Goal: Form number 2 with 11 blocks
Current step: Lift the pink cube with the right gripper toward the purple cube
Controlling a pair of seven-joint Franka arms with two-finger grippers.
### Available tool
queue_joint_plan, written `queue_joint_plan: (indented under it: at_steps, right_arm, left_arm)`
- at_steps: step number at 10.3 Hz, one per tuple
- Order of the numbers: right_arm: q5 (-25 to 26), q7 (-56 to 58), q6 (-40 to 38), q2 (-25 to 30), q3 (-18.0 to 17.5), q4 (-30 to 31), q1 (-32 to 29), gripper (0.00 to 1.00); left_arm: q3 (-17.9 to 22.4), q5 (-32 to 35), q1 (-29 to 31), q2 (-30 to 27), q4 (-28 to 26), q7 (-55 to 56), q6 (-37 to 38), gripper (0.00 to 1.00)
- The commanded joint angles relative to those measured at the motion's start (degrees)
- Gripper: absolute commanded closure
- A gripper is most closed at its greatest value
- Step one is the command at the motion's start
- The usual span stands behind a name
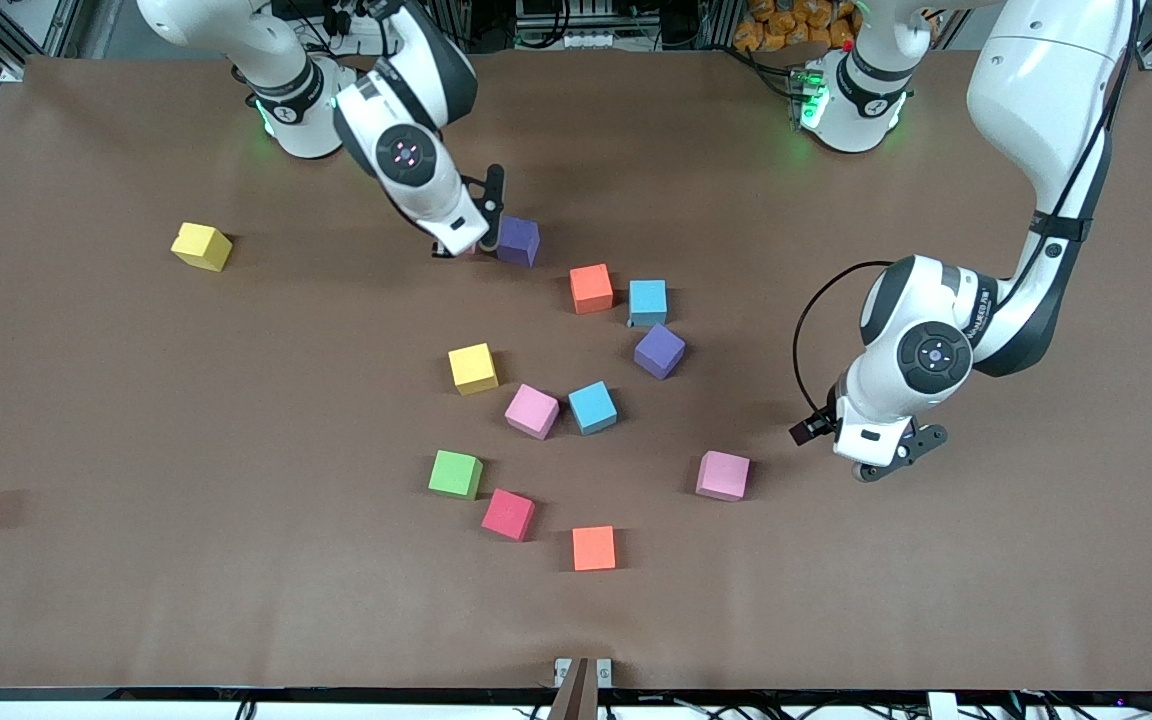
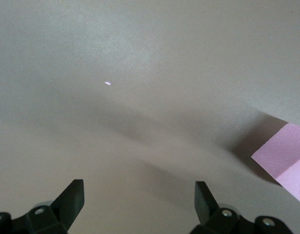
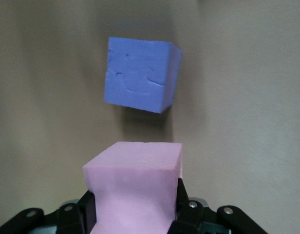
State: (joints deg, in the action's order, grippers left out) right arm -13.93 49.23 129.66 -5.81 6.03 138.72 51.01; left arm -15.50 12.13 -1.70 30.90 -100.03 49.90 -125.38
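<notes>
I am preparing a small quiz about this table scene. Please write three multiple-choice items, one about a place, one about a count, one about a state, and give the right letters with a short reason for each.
1. Which block lies nearest to the front camera?
A. an orange block
B. the green block
C. a purple block

2. How many yellow blocks are on the table?
A. one
B. two
C. four

3. What is the right gripper doing?
A. standing open over bare table
B. holding a pink block
C. holding a yellow block

Answers:
1 A: the orange block is lowest in the front view.
2 B: one yellow block lies toward the right arm's end, another yellow block near the middle.
3 B: the right gripper is shut on a pink block beside a purple block.
</notes>
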Motion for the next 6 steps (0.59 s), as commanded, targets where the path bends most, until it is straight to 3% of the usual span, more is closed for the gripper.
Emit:
queue_joint_plan:
  at_steps: [1,3,6]
  right_arm:
    - [-3.64,-0.45,2.88,2.20,0.92,4.19,2.08,1.00]
    - [-7.57,-0.89,8.89,2.20,0.92,7.42,2.42,1.00]
    - [-8.31,-0.72,14.03,0.98,0.83,8.24,5.06,1.00]
  left_arm:
    - [0.03,1.58,-0.41,0.83,0.89,1.87,-0.13,0.00]
    - [0.03,1.66,-0.32,0.92,0.89,1.87,-0.22,0.00]
    - [0.03,1.66,-0.32,1.36,0.89,1.87,-0.92,0.00]
